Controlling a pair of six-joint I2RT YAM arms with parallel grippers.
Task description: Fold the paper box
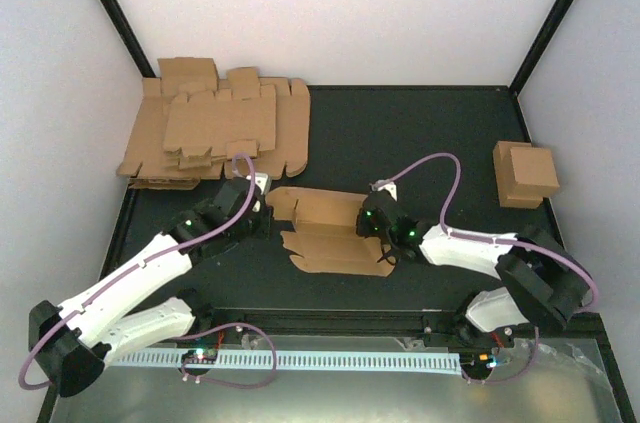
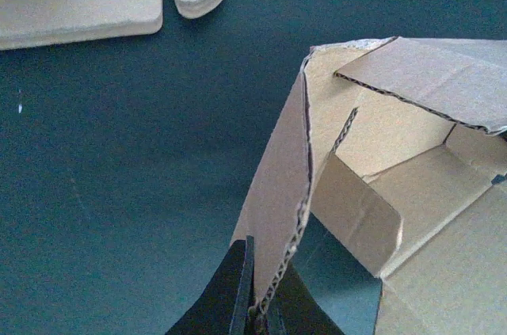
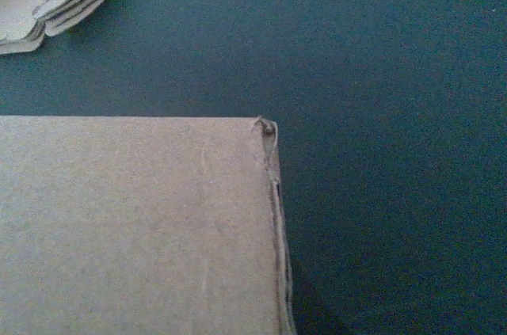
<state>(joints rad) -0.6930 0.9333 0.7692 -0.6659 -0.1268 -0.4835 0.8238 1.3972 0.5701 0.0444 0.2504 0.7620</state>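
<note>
Both arms reached toward the paper box [image 1: 325,233] from either side; left claw [image 2: 255,307] clamped its wall, right claw [image 1: 375,218] closed.

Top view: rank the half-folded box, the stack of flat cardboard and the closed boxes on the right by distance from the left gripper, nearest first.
1. The half-folded box, centre of the table; the left gripper pinches its left end.
2. The stack of flat cardboard, far left corner, just beyond that gripper.
3. The closed boxes, right edge, across the table.

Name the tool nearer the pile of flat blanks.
Left. Left tool: close beside the pile, on the paper box's left end. Right tool: on its right end, farther off.
</note>
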